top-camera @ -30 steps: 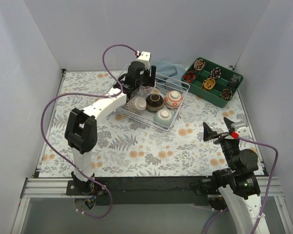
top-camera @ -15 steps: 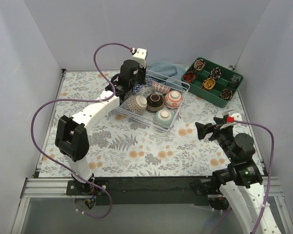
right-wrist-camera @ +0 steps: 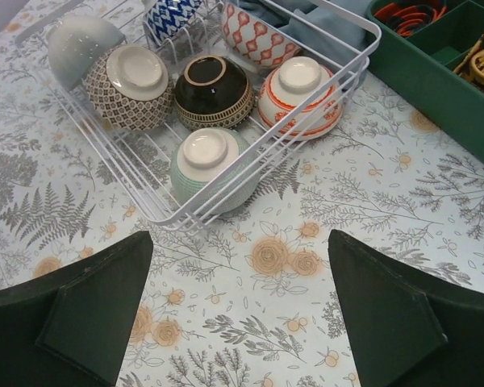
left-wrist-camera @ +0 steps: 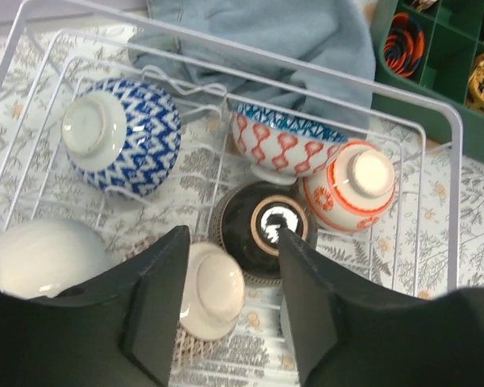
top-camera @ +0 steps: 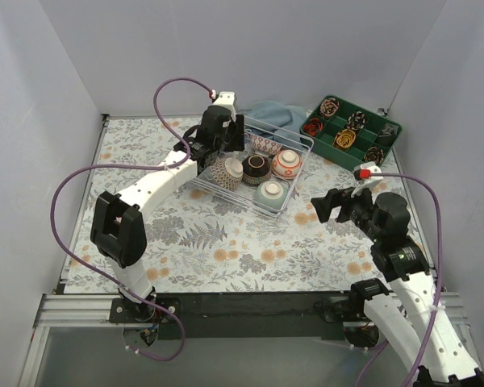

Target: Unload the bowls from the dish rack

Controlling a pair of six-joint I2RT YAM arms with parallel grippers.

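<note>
Left gripper [left-wrist-camera: 230, 238] hangs over the left half of the dish rack [top-camera: 300, 176], fingers pointing nearer level than down and partly apart. In its wrist view they straddle the pale foot of the upturned brown patterned bowl [left-wrist-camera: 214, 290]; whether a finger touches it cannot be told, and nothing is lifted. Against the picture from a second ago, this arm's elbow has swung out to the left and the wrist has shifted slightly left over the rack; since half a second ago it has barely moved. The right gripper [top-camera: 329, 201] shows the larger change. A second ago it stood back near the table's right edge, and it has since come forward and leftward. It now hovers above the floral table [top-camera: 226, 242] near the rack's near right corner, jaws spread wide and empty. Its wrist view looks down on the pale green bowl [right-wrist-camera: 208, 165] at that corner. The rack itself lies where it did, at the back middle of the table, with the blue cloth [top-camera: 274, 113] behind it and the green tray [top-camera: 351, 153] to its right. The black bowl [top-camera: 256, 167], the red-striped bowl [top-camera: 287, 164] and the others remain inside it, unmoved.
</note>
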